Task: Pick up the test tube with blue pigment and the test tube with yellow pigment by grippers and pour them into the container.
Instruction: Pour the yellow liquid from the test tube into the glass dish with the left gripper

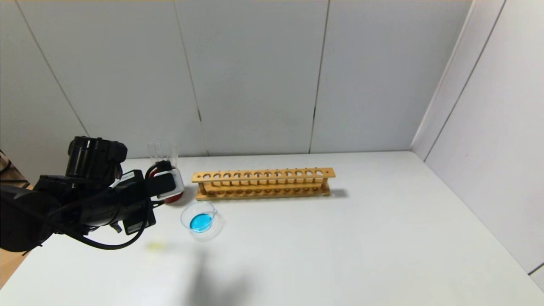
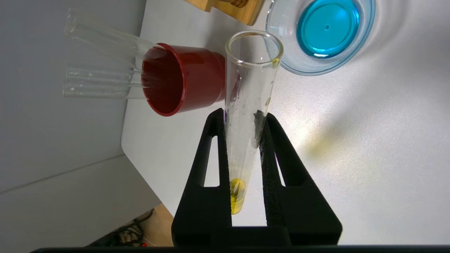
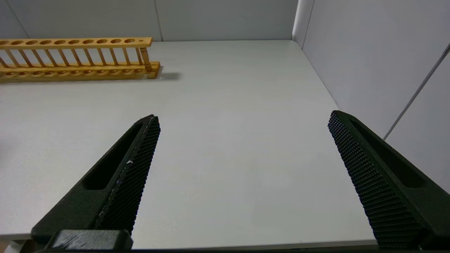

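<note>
We see the test tube with yellow pigment [image 2: 250,105], slim clear glass, clamped in the left gripper [image 2: 242,116], a little yellow liquid at its rounded end, its open mouth near the container [image 2: 281,61]. That low clear dish [image 1: 199,221] holds blue liquid.

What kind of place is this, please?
Probably a mock chemistry bench: a wooden test-tube rack, a glass dish of blue liquid, and a tube with yellow liquid on a white table.

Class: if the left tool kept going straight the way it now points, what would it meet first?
Probably the container: the left tool, shut on the test tube with yellow pigment, aims the tube's mouth at its near rim. Depth is uncertain.
</note>
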{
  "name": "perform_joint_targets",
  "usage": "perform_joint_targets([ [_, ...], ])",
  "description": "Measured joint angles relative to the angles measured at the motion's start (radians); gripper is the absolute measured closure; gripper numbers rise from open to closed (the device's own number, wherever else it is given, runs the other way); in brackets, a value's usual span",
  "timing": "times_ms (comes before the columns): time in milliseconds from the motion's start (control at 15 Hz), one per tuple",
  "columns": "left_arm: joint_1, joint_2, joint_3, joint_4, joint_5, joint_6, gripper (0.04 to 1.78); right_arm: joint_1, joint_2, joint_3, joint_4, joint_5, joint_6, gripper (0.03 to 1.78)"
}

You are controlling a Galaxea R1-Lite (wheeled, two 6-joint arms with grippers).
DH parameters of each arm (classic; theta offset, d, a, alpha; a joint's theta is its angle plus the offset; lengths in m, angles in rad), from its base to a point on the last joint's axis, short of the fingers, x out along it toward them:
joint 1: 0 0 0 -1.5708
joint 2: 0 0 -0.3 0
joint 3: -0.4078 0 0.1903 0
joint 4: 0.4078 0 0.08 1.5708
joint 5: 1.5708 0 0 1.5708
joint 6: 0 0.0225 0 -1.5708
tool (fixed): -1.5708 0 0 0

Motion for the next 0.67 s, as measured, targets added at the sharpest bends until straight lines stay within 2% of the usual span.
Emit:
perform_joint_targets([
  [467,0.032,0.077,-0.071,0.006,0.037,0.215,1.52,0.0,0.0,0.0,0.0,0.0,0.0,0.06],
  [667,0.034,0.116,-0.102,0.008,0.056,0.258,1.52,0.0,0.0,0.0,0.0,0.0,0.0,0.06],
])
